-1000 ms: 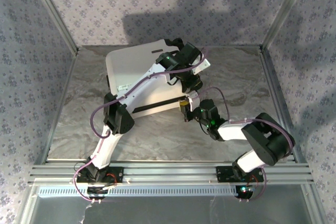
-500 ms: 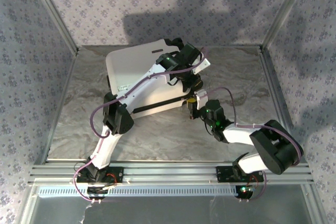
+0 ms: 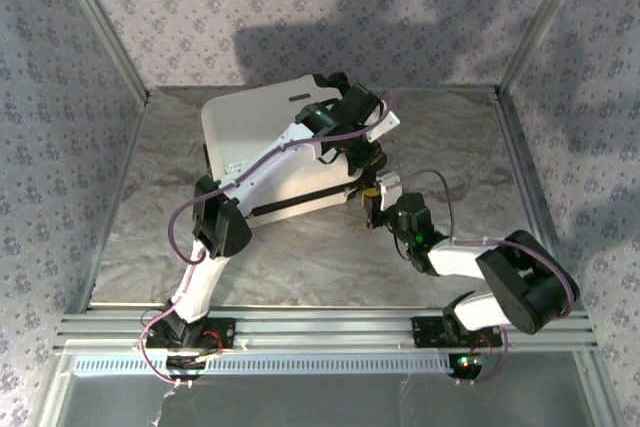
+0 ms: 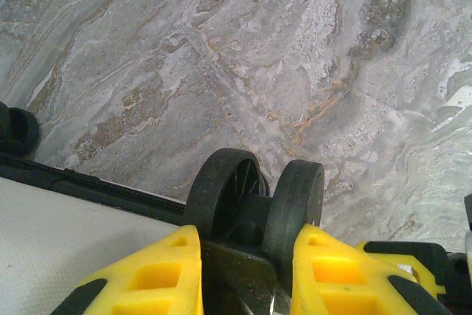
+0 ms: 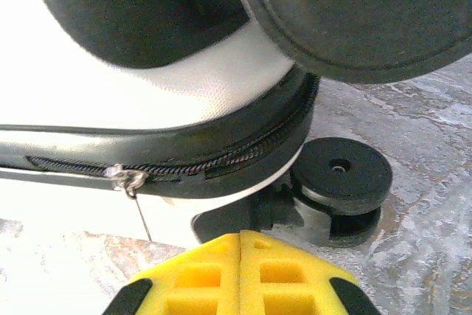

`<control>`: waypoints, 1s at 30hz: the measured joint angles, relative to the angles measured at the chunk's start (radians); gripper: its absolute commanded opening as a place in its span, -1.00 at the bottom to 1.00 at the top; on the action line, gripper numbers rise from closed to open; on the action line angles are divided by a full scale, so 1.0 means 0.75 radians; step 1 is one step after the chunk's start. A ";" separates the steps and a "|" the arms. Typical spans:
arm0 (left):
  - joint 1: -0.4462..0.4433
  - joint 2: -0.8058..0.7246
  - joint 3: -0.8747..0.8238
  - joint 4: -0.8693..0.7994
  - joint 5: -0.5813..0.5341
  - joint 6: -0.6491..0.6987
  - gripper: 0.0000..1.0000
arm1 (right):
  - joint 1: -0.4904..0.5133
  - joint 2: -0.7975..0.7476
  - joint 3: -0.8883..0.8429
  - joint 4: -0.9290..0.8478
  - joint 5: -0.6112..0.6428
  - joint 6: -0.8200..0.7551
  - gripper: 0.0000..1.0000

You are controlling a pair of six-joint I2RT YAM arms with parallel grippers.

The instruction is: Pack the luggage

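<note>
The luggage [image 3: 250, 127], a small white hard-shell suitcase, lies flat at the back middle of the table with its black zipper band [image 3: 300, 201] along the near side. My left gripper [image 3: 368, 159] sits at its right corner. In the left wrist view that gripper [image 4: 247, 237] is shut on the luggage's black twin wheel [image 4: 221, 186], one yellow finger on each side. My right gripper [image 3: 370, 202] is shut and holds nothing, just off the near right corner. Its closed yellow fingers [image 5: 242, 245] face the zipper band [image 5: 221, 156], the metal zipper pull [image 5: 127, 178] and a lower wheel [image 5: 343, 175].
The marble-patterned table [image 3: 300, 257] has metal frame posts at its sides and an aluminium rail [image 3: 320, 327] along the near edge. Patterned walls enclose the back and both sides. Bare table lies left and right of the luggage.
My right gripper has slid right and farther in along the luggage's near corner, its elbow swinging outward. The left gripper has kept its hold on the wheel.
</note>
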 measured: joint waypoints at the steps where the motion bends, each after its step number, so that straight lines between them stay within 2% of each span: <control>1: 0.000 0.006 0.023 -0.027 0.000 0.001 -0.56 | -0.009 -0.014 -0.009 0.001 -0.009 0.000 -1.00; 6: -0.003 0.021 0.152 -0.150 -0.014 0.006 -0.18 | -0.094 -0.159 -0.064 -0.034 -0.046 0.001 -0.96; 12: -0.001 0.100 0.314 -0.263 -0.037 0.046 0.08 | -0.191 -0.468 -0.119 -0.188 -0.097 -0.001 -0.78; 19: -0.018 0.203 0.390 -0.309 -0.041 0.100 0.19 | -0.215 -0.673 -0.183 -0.303 -0.116 0.017 -0.68; 30: -0.057 0.289 0.457 -0.337 -0.105 0.160 0.29 | -0.214 -0.690 -0.207 -0.362 -0.135 0.042 -0.53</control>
